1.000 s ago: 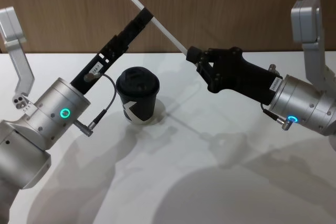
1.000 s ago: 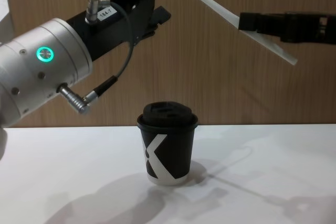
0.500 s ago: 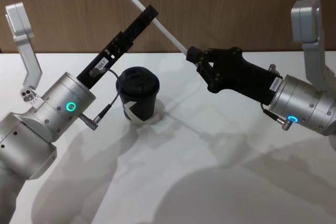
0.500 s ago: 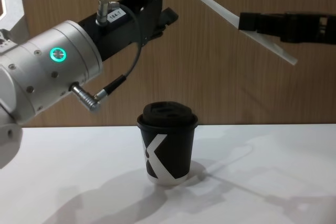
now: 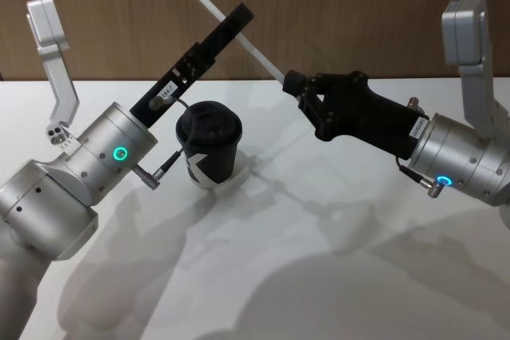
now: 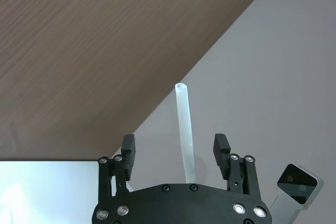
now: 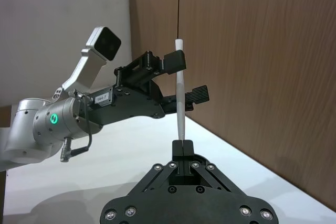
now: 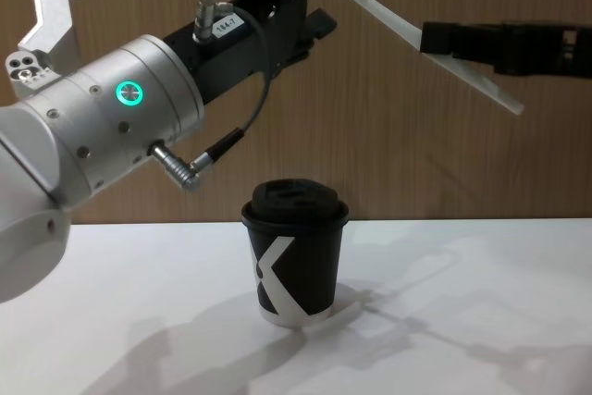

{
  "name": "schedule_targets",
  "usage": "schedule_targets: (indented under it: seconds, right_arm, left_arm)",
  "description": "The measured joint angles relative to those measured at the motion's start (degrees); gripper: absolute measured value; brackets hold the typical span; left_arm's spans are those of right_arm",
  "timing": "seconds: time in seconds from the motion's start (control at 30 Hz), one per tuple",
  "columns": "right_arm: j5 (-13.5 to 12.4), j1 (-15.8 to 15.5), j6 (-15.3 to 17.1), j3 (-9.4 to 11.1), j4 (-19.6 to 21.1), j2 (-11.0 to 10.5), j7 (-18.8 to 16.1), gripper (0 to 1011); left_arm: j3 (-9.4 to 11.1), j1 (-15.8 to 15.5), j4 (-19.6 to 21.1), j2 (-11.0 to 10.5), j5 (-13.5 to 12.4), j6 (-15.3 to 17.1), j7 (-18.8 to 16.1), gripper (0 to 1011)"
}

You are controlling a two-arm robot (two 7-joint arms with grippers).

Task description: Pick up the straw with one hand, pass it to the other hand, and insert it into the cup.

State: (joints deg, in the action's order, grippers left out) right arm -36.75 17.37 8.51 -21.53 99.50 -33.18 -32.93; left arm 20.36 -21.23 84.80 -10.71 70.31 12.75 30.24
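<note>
While your right gripper (image 5: 292, 84) is clamped on the straw (image 5: 256, 55) near its lower end, straw slanting up to the left in the air, your left gripper (image 5: 239, 15) spread wide around its upper part, fingers (image 6: 128, 148) clear of it, cup (image 5: 209, 149) upright on the table (image 5: 319, 276) below.

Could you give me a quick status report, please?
Right claw shut on straw, held high. Left claw open, astride the straw. Cup on table below, lid on.

The straw (image 5: 259, 56) slants above the cup (image 5: 209, 149) on the table (image 5: 335, 260).
</note>
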Motion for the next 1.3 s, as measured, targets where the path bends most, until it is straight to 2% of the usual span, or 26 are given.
schedule_targets:
  seconds: [0.17,0.23,0.27,0.4,0.43,0.47,0.53,0.63,0.73,0.77,0.83,0.9,0.97,1.3]
  right_arm:
    - [0.0,0.0,0.0,0.0,0.0,0.0,0.0,0]
    - [0.0,0.0,0.0,0.0,0.0,0.0,0.0,0]
    - [0.0,0.0,0.0,0.0,0.0,0.0,0.0,0]
    - [0.0,0.0,0.0,0.0,0.0,0.0,0.0,0]
    - [0.0,0.0,0.0,0.0,0.0,0.0,0.0,0]
    - [0.0,0.0,0.0,0.0,0.0,0.0,0.0,0]
    - [0.0,0.0,0.0,0.0,0.0,0.0,0.0,0]
    - [0.0,0.0,0.0,0.0,0.0,0.0,0.0,0]
    - [0.0,0.0,0.0,0.0,0.0,0.0,0.0,0]
    - [0.0,0.0,0.0,0.0,0.0,0.0,0.0,0]
    - [0.0,0.0,0.0,0.0,0.0,0.0,0.0,0]
    - [0.0,0.0,0.0,0.0,0.0,0.0,0.0,0]
    - [0.0,0.0,0.0,0.0,0.0,0.0,0.0,0]
    - [0.0,0.0,0.0,0.0,0.0,0.0,0.0,0]
  left_arm:
    - [0.4,-0.6,-0.7,0.2,0.1,-0.1,0.4,811]
    - [0.6,-0.9,-0.9,0.3,0.2,-0.3,0.5,792]
    - [0.6,-1.0,-1.0,0.3,0.2,-0.4,0.5,733]
    - [0.7,-1.2,-1.1,0.3,0.4,-0.7,0.5,634]
    - [0.7,-1.2,-1.2,0.4,0.5,-0.8,0.5,575]
    - [0.7,-1.2,-1.2,0.4,0.5,-0.9,0.5,575]
    - [0.7,-1.3,-1.3,0.4,0.6,-1.1,0.5,472]
    - [0.7,-1.4,-1.4,0.3,0.8,-1.4,0.4,413]
    - [0.8,-1.4,-1.4,0.3,0.9,-1.6,0.4,267]
    - [0.8,-1.4,-1.4,0.3,0.9,-1.7,0.3,267]
    - [0.8,-1.5,-1.5,0.2,1.0,-1.8,0.3,166]
    - [0.9,-1.5,-1.5,0.2,1.1,-1.8,0.2,156]
    - [0.9,-1.6,-1.5,0.1,1.2,-1.9,0.0,94]
    - [1.0,-1.6,-1.0,-0.1,1.7,-2.2,-0.7,34]
